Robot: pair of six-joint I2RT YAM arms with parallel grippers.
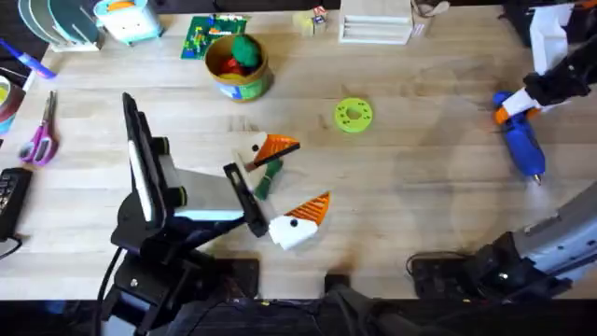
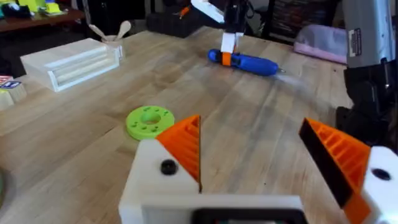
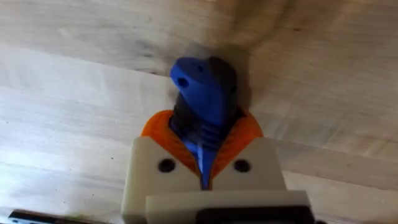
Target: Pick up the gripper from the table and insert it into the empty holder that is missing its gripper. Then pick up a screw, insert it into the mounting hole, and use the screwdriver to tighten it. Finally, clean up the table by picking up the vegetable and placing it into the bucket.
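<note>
Right wrist view: the right tool (image 3: 205, 163) is closed on the screwdriver (image 3: 204, 99), its orange pads (image 3: 160, 127) pressed to either side of the blue handle, with the wood surface (image 3: 74, 74) right behind. In the overhead view that right tool (image 1: 515, 109) sits at the far right of the surface (image 1: 410, 187), gripping the screwdriver (image 1: 524, 145) at its far end; the blue handle lies flat, its long axis running from the tool toward the near edge and slightly right, thin tip pointing nearward. The left wrist view shows the left tool (image 2: 264, 162) spread wide with nothing between its orange pads (image 2: 186, 140), and beyond it a flat green disc (image 2: 149, 121), a white slatted box (image 2: 74, 62) and the screwdriver (image 2: 249, 62) lying across the far surface. Overhead, the left tool (image 1: 289, 187) hovers near the middle, one white finger block with its orange tip (image 1: 300, 222) toward the near edge and the other (image 1: 270, 149) farther off. Between them lies the vegetable (image 1: 267, 177), a dark green bundle with its long axis running near to far. The bucket (image 1: 239, 67) stands farther back, left of centre, with red and green toy foods (image 1: 244, 51) inside, and the green disc (image 1: 353, 115) lies to its right.
</note>
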